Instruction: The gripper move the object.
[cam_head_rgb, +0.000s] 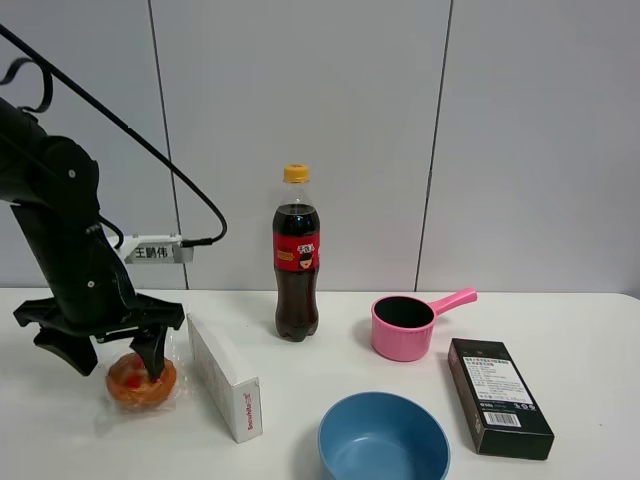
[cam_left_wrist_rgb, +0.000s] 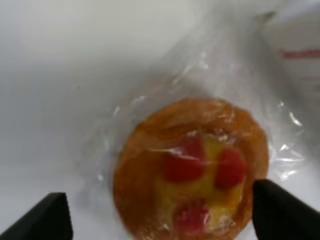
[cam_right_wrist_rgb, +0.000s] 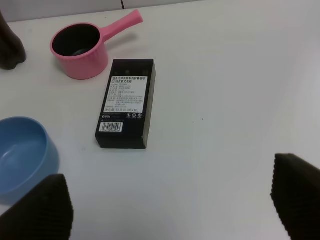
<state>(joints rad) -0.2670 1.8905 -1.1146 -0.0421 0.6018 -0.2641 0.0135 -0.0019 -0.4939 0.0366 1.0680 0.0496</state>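
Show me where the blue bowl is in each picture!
Exterior high: the blue bowl sits at the bottom middle, in front of the pink saucepan.
Left wrist: not in it; only the wrapped pastry shows.
Right wrist: it peeks in at the picture's lower left.
Shared landmark: the black box lies near the bowl in both views.

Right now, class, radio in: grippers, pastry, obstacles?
Left gripper open, straddling wrapped pastry. Right gripper open, holding nothing. White box stands close beside the pastry.
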